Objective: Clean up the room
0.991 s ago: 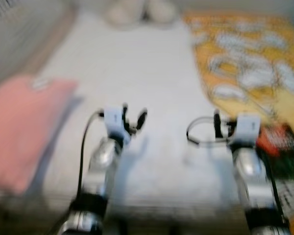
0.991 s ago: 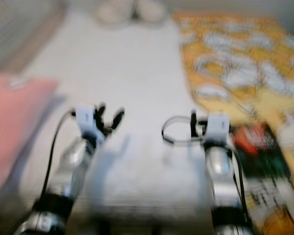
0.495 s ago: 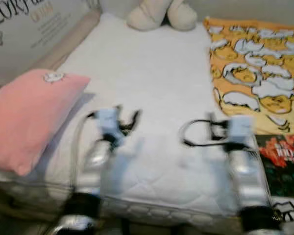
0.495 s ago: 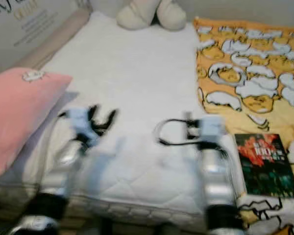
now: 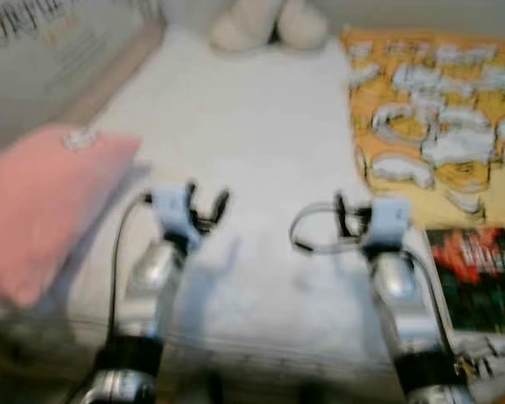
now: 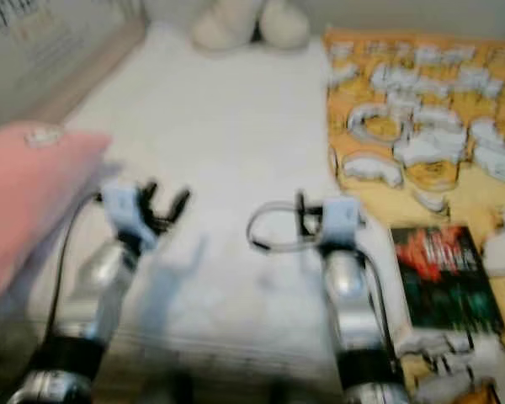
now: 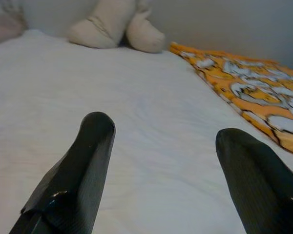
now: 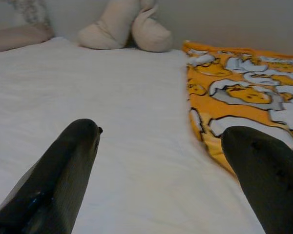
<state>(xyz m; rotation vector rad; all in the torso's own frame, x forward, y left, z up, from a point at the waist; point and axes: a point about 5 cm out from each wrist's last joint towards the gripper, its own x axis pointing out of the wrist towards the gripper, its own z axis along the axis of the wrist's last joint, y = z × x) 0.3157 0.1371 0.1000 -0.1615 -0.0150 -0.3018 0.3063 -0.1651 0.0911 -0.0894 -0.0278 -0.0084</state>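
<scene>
My right gripper point(image 8: 161, 180) has its fingers point(image 8: 58, 170) spread wide and holds nothing; they hang above the bare white bed point(image 5: 252, 151), touching nothing I can make out. My left gripper point(image 7: 161, 180) is the same: fingers point(image 7: 78, 170) well apart, empty, over the sheet.

Outward from the right fingers, the nearest loose thing is the book point(image 5: 475, 278), with a red and dark green cover, lying flat on my right, just beside the right forearm and a little nearer to me than the fingertips. Its long axis runs roughly away from me, along the line of the arm. It rests on the near end of the orange blanket point(image 5: 429, 109), which spreads up the right side of the bed. I judge the right arm the one for the book: it would have to draw back and swing right, since the fingers point past it toward the far end of the bed.

On the left, the pink pillow point(image 5: 42, 210) sits at the bed's edge, near my left arm. At the far end, against the wall, lies a cream plush toy point(image 5: 265, 21), well apart from both grippers. The head views are blurred, so finer detail is lost.
</scene>
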